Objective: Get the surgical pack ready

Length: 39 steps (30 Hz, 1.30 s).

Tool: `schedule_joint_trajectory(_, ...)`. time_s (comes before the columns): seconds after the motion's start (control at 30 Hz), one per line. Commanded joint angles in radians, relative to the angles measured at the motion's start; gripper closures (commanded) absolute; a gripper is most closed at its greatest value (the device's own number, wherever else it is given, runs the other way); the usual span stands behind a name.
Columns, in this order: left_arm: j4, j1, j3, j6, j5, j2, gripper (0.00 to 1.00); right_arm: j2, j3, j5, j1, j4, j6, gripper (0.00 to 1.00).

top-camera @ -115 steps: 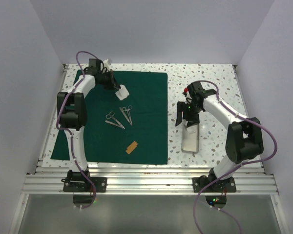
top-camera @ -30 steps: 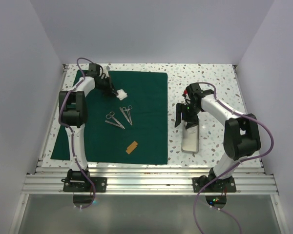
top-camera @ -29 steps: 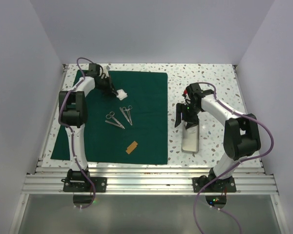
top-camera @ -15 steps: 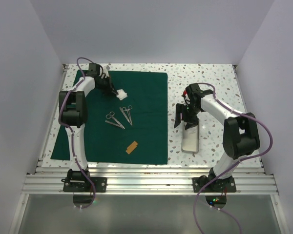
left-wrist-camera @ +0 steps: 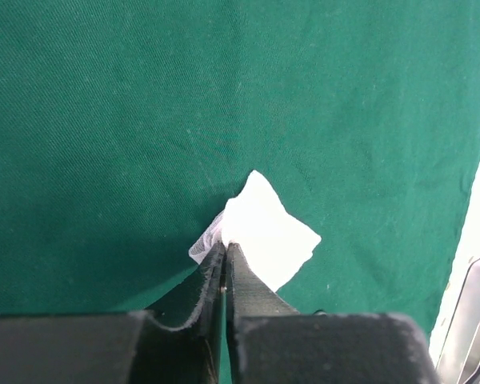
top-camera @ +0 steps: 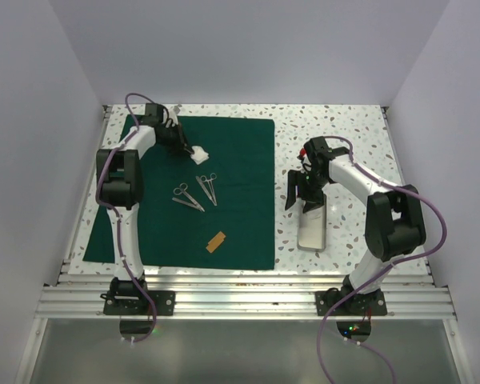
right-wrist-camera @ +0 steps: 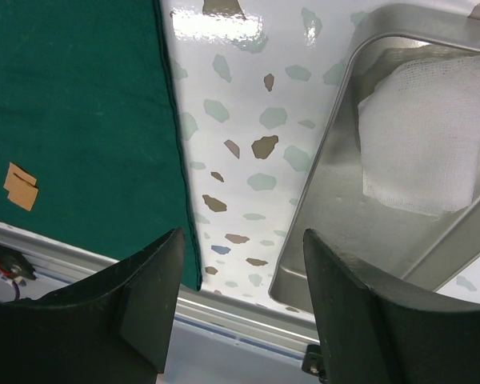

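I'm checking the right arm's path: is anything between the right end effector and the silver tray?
Nothing visible. The open right end effector hangs over the speckled tabletop, right beside the tray; only a gauze pad lies inside it.

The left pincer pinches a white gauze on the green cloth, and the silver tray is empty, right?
No. The tray holds a second gauze, as the right wrist view shows. The left pincer does pinch a gauze on the green cloth.
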Motion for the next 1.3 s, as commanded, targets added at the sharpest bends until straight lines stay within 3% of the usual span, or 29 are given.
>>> schedule_joint_trajectory(0.0, 0.013, 0.006, 0.057, -0.001, 0.019, -0.034, 0.91, 0.012, 0.006, -0.027, -0.004, 0.005, -0.008, 0.35)
schedule_joint_trajectory(0.27, 0.013, 0.008, 0.069, -0.003, -0.009, -0.027, 0.81, 0.007, -0.011, -0.023, -0.003, 0.002, -0.011, 0.35)
schedule_joint_trajectory(0.57, -0.033, 0.008, 0.069, 0.014, -0.174, -0.081, 0.42, 0.016, 0.001, -0.030, -0.001, 0.005, -0.005, 0.35)
schedule_joint_trajectory(0.63, -0.025, 0.008, 0.024, 0.005, -0.269, -0.121, 0.35, 0.013, 0.000, -0.033, -0.004, 0.006, -0.005, 0.35)
schedule_joint_trajectory(0.67, -0.016, 0.008, -0.027, -0.001, -0.291, -0.169, 0.26, 0.013, -0.005, -0.033, -0.003, 0.011, -0.005, 0.35)
schedule_joint_trajectory(0.73, -0.009, 0.008, -0.067, -0.023, -0.335, -0.207, 0.21, 0.013, -0.008, -0.036, -0.003, 0.011, -0.006, 0.35)
schedule_joint_trajectory(0.83, 0.010, 0.003, -0.148, -0.075, -0.282, -0.254, 0.21, 0.012, -0.009, -0.043, -0.001, 0.019, -0.006, 0.35)
schedule_joint_trajectory(1.07, 0.142, -0.034, -0.343, -0.230, -0.148, -0.303, 0.33, -0.001, -0.028, -0.052, -0.003, 0.029, -0.009, 0.35)
schedule_joint_trajectory(1.27, 0.240, -0.041, -0.369, -0.336, -0.091, -0.268, 0.33, -0.024, -0.051, -0.044, -0.001, 0.026, -0.019, 0.35)
